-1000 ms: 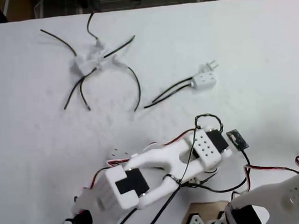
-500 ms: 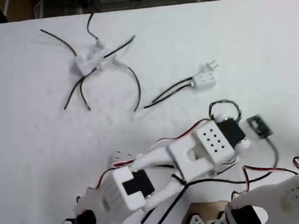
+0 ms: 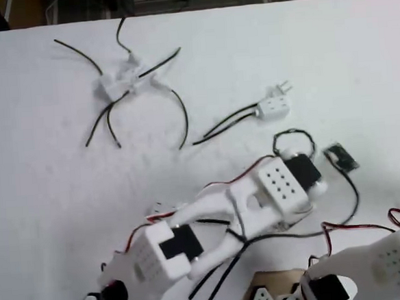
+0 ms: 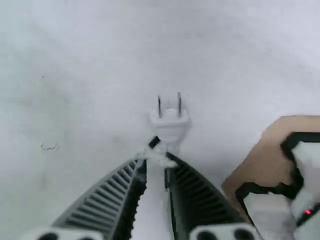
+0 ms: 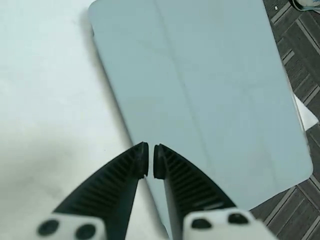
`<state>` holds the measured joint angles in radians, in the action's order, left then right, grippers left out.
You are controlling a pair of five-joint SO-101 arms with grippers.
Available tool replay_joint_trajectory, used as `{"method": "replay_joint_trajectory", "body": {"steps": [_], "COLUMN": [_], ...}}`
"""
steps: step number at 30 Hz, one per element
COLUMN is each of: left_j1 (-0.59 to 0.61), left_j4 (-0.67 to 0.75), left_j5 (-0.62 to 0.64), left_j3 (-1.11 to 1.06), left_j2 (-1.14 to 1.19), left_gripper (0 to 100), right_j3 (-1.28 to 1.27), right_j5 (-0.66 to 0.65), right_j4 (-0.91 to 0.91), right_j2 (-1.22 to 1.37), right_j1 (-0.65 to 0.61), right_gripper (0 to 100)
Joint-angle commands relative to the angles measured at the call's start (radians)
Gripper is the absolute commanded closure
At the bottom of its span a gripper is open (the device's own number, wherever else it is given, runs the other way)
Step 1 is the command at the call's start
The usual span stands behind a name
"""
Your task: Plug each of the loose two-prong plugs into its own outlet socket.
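Gripping a white two-prong plastic plug (image 4: 170, 119) by its tail end, your left tool (image 4: 157, 156) is clamped shut on it, and the two metal prongs point straight away from the tool. The plug sits low over the white table (image 4: 75, 60); you cannot tell whether it touches the surface. A brown cardboard piece (image 4: 272, 145) lies just beside the tool.

From above, your left arm (image 3: 278, 186) stretches across the near middle of the table. Beyond its wrist lies a second white plug block (image 3: 274, 107), with two prongs at its far end and two black wires trailing off it. It is well apart from a white cluster of fittings (image 3: 121, 83) farther back, which has black wires splaying out in several directions.

Your right tool (image 5: 150, 161) is closed on nothing and hangs above the edge of a flat grey-blue pad (image 5: 210, 90).
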<state>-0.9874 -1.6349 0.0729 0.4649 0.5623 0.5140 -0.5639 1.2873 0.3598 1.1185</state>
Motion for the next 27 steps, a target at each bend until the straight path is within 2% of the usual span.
{"method": "replay_joint_trajectory", "body": {"steps": [1,4,14,18,22,27], "left_j1": [0.105,0.113,-0.059,-0.031,0.004,0.001], "left_j4": [0.100,0.106,0.117,0.239,0.282,0.292], "left_j5": [0.009,0.009,0.009,0.009,0.009,0.003], "left_j3": [-0.032,-0.029,-0.118,-0.210,-0.238,-0.238], "left_j2": [0.024,0.035,0.042,0.041,0.041,0.041], "left_gripper": [78,77,77,77,77,87], "right_j3": [0.035,0.035,0.035,0.035,0.035,0.037], "right_j5": [-0.003,-0.003,-0.005,-0.005,-0.005,-0.005], "right_j4": [0.002,0.002,0.002,0.001,0.001,0.001], "right_j2": [-0.061,-0.061,-0.062,-0.062,-0.062,-0.062], "right_j1": [-0.013,-0.013,-0.005,-0.001,0.001,0.001], "right_gripper": [96.4,96.4,96.4,96.4,96.4,96.4]}}
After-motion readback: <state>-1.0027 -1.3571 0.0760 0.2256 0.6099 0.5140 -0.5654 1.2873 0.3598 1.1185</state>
